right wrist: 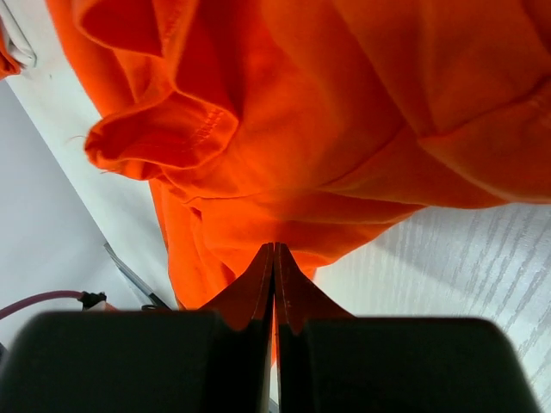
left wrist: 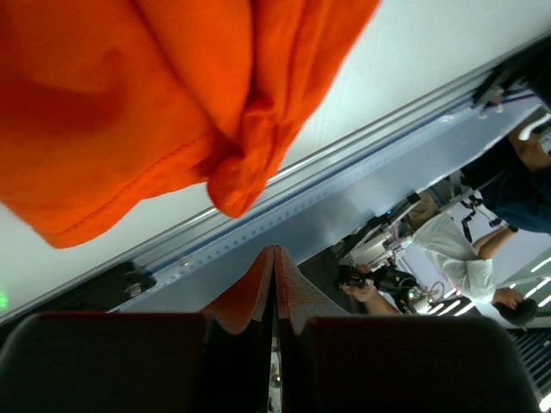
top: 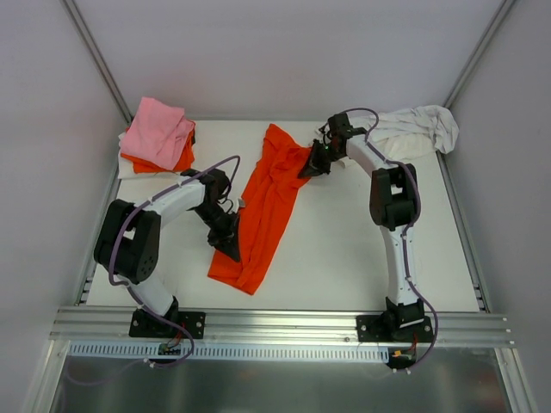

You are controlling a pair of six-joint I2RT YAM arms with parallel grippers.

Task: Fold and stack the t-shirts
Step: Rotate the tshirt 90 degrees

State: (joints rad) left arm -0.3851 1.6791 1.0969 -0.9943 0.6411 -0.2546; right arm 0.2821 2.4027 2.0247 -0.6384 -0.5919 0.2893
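In the top view a long shirt (top: 267,206) lies across the middle of the table (top: 344,258), running from upper centre down to lower left of centre. A pile of shirts (top: 157,138) sits at the upper left corner, a crumpled shirt (top: 417,129) at the upper right. The left gripper (top: 231,245) is at the long shirt's lower left edge, the right gripper (top: 312,168) at its upper right edge.

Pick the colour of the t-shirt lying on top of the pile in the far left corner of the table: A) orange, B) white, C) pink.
C: the pink t-shirt lies uppermost, with an orange t-shirt showing beneath its edge.
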